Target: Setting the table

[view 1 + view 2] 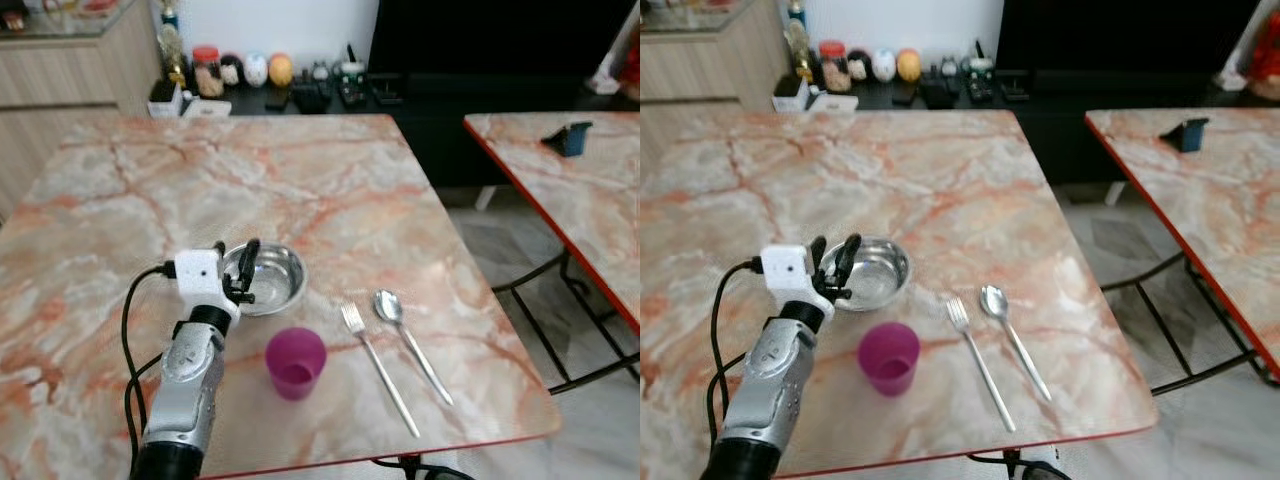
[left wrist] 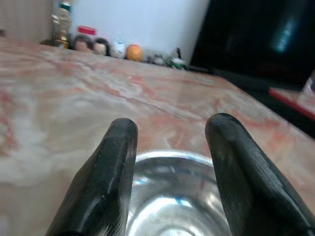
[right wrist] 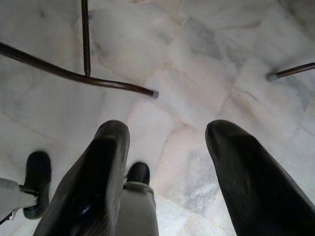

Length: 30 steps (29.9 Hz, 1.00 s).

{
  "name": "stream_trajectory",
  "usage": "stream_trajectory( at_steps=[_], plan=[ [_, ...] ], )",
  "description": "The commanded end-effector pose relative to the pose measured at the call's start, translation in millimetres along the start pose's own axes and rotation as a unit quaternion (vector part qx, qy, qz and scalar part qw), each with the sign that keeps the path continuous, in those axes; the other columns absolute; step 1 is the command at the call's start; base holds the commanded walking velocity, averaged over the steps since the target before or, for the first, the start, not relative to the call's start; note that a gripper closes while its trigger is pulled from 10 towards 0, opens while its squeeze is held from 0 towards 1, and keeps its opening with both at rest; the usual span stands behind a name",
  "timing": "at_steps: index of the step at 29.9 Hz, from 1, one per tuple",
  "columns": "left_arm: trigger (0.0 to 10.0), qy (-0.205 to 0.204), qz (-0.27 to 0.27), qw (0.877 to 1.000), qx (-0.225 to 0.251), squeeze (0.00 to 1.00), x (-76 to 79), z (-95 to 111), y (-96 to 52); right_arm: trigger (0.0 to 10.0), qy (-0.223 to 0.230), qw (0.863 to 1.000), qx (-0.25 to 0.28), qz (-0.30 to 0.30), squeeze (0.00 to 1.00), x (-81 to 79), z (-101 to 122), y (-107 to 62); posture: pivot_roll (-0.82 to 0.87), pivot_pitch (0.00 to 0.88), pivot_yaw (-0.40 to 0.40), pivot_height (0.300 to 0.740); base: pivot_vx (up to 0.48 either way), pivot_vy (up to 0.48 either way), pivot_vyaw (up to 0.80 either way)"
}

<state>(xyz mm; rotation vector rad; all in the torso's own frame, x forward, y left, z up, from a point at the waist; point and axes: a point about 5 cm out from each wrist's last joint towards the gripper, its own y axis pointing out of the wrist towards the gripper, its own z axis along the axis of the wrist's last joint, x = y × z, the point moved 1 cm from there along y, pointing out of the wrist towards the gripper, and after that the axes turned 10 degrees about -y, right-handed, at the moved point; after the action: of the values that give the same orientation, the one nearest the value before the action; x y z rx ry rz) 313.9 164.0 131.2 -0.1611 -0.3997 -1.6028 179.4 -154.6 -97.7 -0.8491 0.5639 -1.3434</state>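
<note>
Left hand hangs over the bowl rim, fingers spread, gripping nothing. Cup sits just beside its wrist, so a sloppy grab could knock it, or skid the bowl across the worktop.

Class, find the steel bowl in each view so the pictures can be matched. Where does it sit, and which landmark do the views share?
Left eye: bowl, lower centre-left, behind the cup.
Right eye: lower left.
Left wrist: bottom centre, between the left tool's fingers.
Right wrist: floor, open right tool.
Shared landmark: the orange ball beyond the table.
</note>
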Motion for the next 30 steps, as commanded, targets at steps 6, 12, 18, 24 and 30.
stream_trajectory(
  at_steps=[6, 12, 18, 24, 30],
  plan=[
    [10.0, -0.023, 0.037, 0.999, -0.003, 1.0, -5.9, 14, 11.0, 10.0, 0.003, 1.0, 0.006, -0.001, 0.0, 0.2, 4, 0.8, 0.1, 0.0, -0.077, 0.74, 0.0, 0.0, 0.0],
    [10.0, -0.059, 0.071, 0.994, -0.05, 1.0, -11.1, 8, 14.3, 10.0, 0.004, 1.0, 0.005, -0.001, 0.0, -0.1, 4, 0.8, 0.1, 0.0, -0.076, 0.74, 0.0, 0.0, 0.0],
    [10.0, -0.047, 0.079, 0.991, -0.103, 0.0, -10.4, -2, 13.3, 10.0, 0.004, 1.0, 0.005, -0.002, 0.0, 0.2, 4, 0.8, 0.1, 0.0, -0.076, 0.74, 0.0, 0.0, 0.0],
    [10.0, -0.03, 0.085, 0.987, -0.133, 0.0, -9.1, -6, 14.2, 10.0, 0.004, 1.0, 0.006, -0.002, 0.0, 0.2, 4, 0.9, 0.1, 0.0, -0.076, 0.74, 0.0, 0.0, 0.0],
    [10.0, -0.029, 0.096, 0.982, -0.157, 0.0, -10.3, -15, 14.7, 10.0, 0.004, 1.0, 0.006, -0.001, 0.0, -0.1, 5, 1.0, 0.1, 0.0, -0.074, 0.74, 0.0, 0.0, 0.0]
  ],
)
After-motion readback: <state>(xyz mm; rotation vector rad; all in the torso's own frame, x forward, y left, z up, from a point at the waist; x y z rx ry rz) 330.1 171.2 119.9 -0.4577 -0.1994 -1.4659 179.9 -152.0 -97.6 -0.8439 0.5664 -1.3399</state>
